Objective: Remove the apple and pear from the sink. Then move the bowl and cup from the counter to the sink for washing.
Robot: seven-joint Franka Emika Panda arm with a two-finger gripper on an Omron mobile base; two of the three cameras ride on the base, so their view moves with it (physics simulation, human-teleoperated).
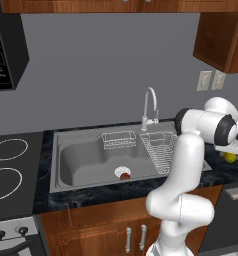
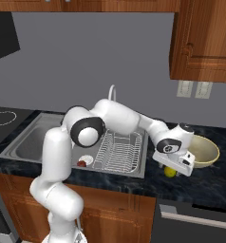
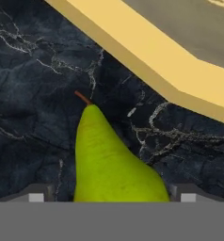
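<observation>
While my gripper point(image 3: 109, 196) stands spread, the pear point(image 3: 111, 164) lies between its tips.
It rests on the counter point(image 3: 34, 94) beside the bowl point(image 3: 147, 61); no writing legible.

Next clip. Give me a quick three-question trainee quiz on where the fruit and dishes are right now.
1. True or false: the pear lies on the counter.
2. Where is the apple? A) by the sink drain B) inside the bowl C) on the stove
3. Fill in: the tool stands ___ over the pear.

Key: 1 true; 2 A; 3 open
</observation>
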